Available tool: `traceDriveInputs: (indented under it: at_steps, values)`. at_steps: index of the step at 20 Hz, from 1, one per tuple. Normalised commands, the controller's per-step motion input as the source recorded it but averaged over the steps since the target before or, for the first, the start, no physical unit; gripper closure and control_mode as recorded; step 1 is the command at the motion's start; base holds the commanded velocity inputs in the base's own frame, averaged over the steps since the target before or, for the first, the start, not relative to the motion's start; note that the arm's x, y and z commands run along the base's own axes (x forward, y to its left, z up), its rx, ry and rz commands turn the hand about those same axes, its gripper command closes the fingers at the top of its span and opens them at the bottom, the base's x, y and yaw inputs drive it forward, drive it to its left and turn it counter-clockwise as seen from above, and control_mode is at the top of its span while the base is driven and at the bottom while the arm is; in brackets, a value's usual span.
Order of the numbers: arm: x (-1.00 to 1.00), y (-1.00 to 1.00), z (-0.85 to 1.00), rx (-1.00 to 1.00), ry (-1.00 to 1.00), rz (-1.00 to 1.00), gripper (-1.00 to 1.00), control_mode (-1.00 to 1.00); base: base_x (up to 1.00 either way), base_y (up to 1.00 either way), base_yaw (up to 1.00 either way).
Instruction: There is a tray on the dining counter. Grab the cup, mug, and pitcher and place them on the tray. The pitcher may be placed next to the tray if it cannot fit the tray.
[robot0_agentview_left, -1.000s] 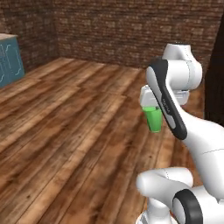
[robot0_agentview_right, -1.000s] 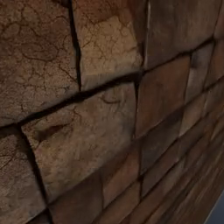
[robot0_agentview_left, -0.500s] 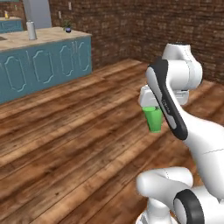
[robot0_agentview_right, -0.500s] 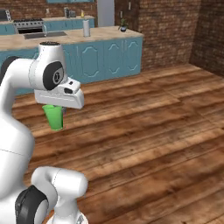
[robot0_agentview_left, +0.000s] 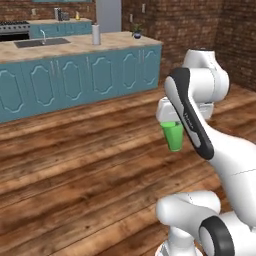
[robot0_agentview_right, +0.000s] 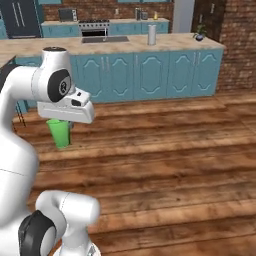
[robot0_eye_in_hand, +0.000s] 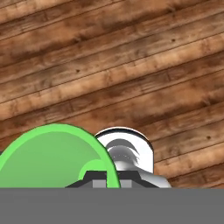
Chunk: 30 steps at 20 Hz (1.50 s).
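Over the wooden plank floor (robot0_agentview_left: 75, 190) in the left base view, the white arm folds back on itself and carries the cup (robot0_agentview_left: 174, 136) high in the air, the green tumbler hanging upright just under the hand, its rim tucked against the wrist block. The gripper (robot0_agentview_left: 170, 122) sits right at the cup's top, so the fingers are hidden there and their grip cannot be read from this side. Behind, a long marble worktop (robot0_agentview_left: 75, 47) on teal cabinets (robot0_agentview_left: 80, 80) runs across the room, with a sink (robot0_agentview_left: 42, 42) set into it, a grey cylinder (robot0_agentview_left: 96, 34) standing near the middle and a small potted plant (robot0_agentview_left: 136, 33) toward the far end, all before a brick wall (robot0_agentview_left: 200, 30). In the right base view the cup (robot0_agentview_right: 59, 133) hangs below the white hand, well above the boards, with the same teal cabinets (robot0_agentview_right: 150, 75) and worktop behind it and a stove (robot0_agentview_right: 97, 27) against the back wall. In the hand view the cup (robot0_eye_in_hand: 48, 157) fills the lower left as a broad green oval seen from above, its rim clamped between the fingers of the gripper (robot0_eye_in_hand: 105, 177), one dark fingertip (robot0_eye_in_hand: 94, 177) pressed against the rim; beside it part of the robot's own body shows over the floor planks.
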Motion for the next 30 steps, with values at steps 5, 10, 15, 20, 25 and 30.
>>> traceDriveInputs:
  at_steps: [5,10,15,20,25,30]
  values:
    - [0.00,0.00,0.00,0.00,0.00,0.00,1.00,1.00,0.97,-0.14,0.20]
    - [0.00,0.00,0.00,0.00,0.00,0.00,1.00,1.00,1.00,-0.12,0.24]
    - [0.00,0.00,0.00,0.00,0.00,0.00,1.00,1.00,0.98,-0.18,0.29]
    - [0.00,0.00,0.00,0.00,0.00,0.00,1.00,1.00,0.95,-0.17,0.35]
    - [0.00,0.00,0.00,0.00,0.00,0.00,1.00,1.00,0.87,-0.11,0.41]
    - [0.00,0.00,0.00,0.00,0.00,0.00,1.00,1.00,0.78,-0.22,0.38]
